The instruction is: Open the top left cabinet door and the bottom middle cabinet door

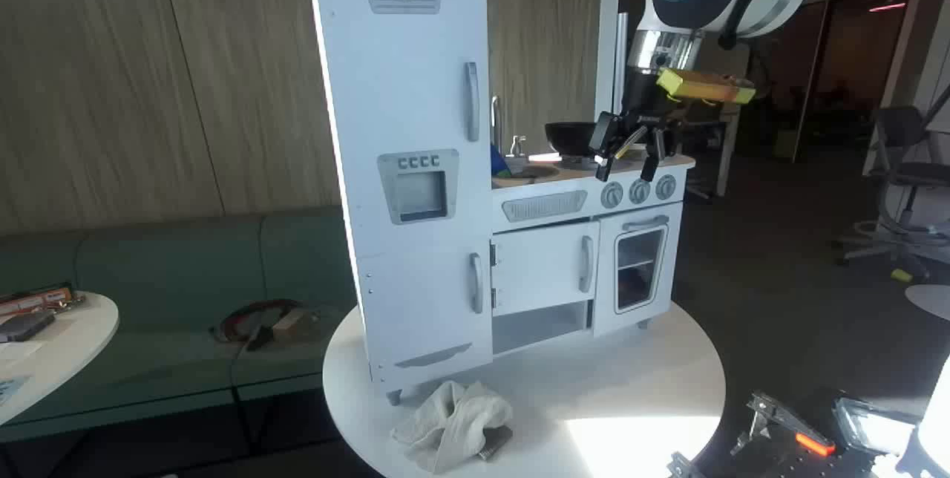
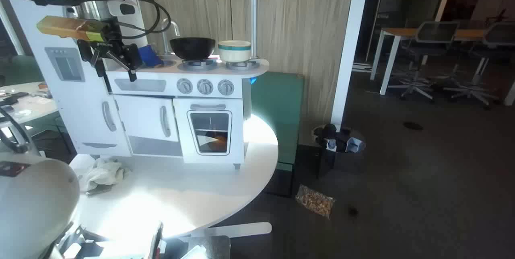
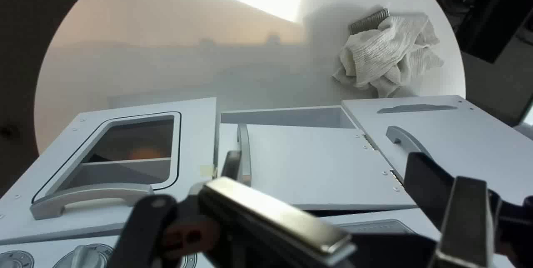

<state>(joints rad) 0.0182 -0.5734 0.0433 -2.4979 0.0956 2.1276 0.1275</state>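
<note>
The Robotiq gripper (image 1: 627,168) hangs nose-down in front of the toy kitchen's counter (image 2: 264,64), its fingers (image 3: 427,185) spread wide with nothing between them, probably so that a handle can pass into the gap. Below it, and not touching it, is the bottom middle cabinet door (image 1: 540,270), its hinges (image 3: 369,141) on the side of the toy fridge (image 1: 415,244) and its upright handle (image 3: 245,147) near the opposite edge, where a pull should swing it with least effort. A dark slit above the door widens toward that handle, so it looks slightly ajar, though how far is hard to judge. Beside the gripper, toward the fridge, and rising higher than it, the top left cabinet door (image 1: 408,92) looks closed; its long vertical handle (image 1: 473,102) sits on the edge nearer the gripper. Neither handle is held, and the place of the gripper, roughly over the smaller door, suggests that one is meant first; a descent with one finger on either side of the upright handle seems called for. Behind the gripper a black wok-shaped pan (image 2: 192,48) and a teal-banded pot (image 2: 234,52) sit on the burners (image 2: 241,65), as if for pretend cooking. Well beneath it a crumpled cloth (image 3: 389,53) lies on the round table (image 1: 638,367) before the fridge, low enough, I judge, to miss the upper door's swing
</note>
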